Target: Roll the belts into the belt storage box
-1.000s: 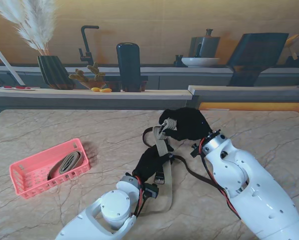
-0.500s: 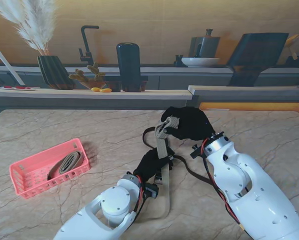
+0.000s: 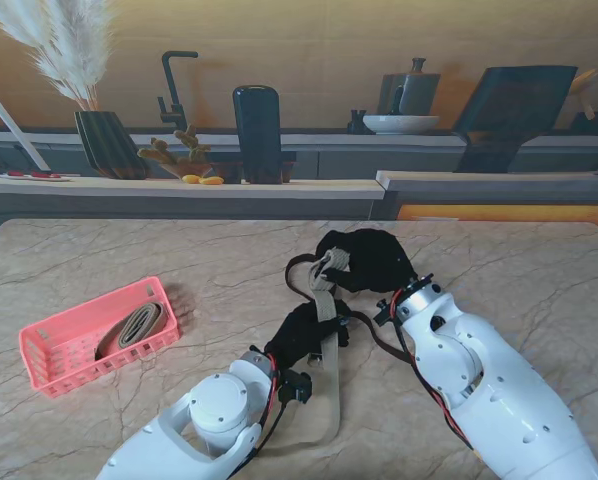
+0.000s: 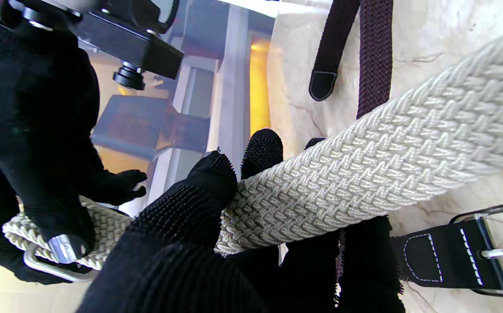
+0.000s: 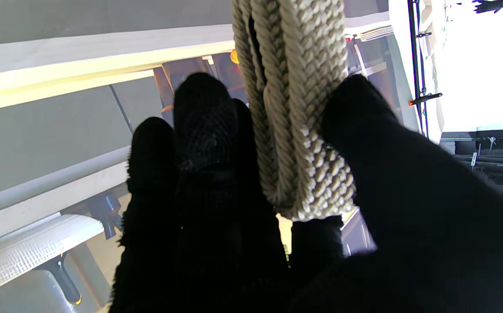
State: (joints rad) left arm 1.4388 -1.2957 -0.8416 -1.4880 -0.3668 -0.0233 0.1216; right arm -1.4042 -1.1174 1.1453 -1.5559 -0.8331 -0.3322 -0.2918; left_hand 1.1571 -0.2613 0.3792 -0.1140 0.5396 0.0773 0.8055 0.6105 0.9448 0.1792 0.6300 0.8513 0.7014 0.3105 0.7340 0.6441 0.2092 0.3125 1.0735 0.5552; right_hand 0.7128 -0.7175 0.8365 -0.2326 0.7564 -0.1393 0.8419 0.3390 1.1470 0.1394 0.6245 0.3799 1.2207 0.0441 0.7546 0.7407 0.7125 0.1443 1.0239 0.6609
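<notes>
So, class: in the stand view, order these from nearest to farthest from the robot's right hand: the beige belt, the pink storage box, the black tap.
From the right hand:
1. Beige belt: held in the hand, trailing toward me.
2. Pink storage box: on the table's left side, one rolled belt inside.
3. Black tap: on the back counter, to the left.

Setting: domestic kitchen, staged as a robot work cell. Marble-patterned table (image 3: 129, 255) is occupying the foreground. Behind it a grey counter (image 3: 179, 185) is running the full width, and a second counter is sitting farther back against a warm orange-lit wall. Black tap (image 3: 174, 85) is rising above the rear counter. Ribbed dark vase (image 3: 107, 142) is holding pale pampas grass (image 3: 64, 45). Tall black canister (image 3: 257, 118), white bowl (image 3: 401, 123) and grey kettle (image 3: 411, 88) are standing along the rear. Small cactus arrangement (image 3: 174, 152) is sitting mid-counter.
</notes>
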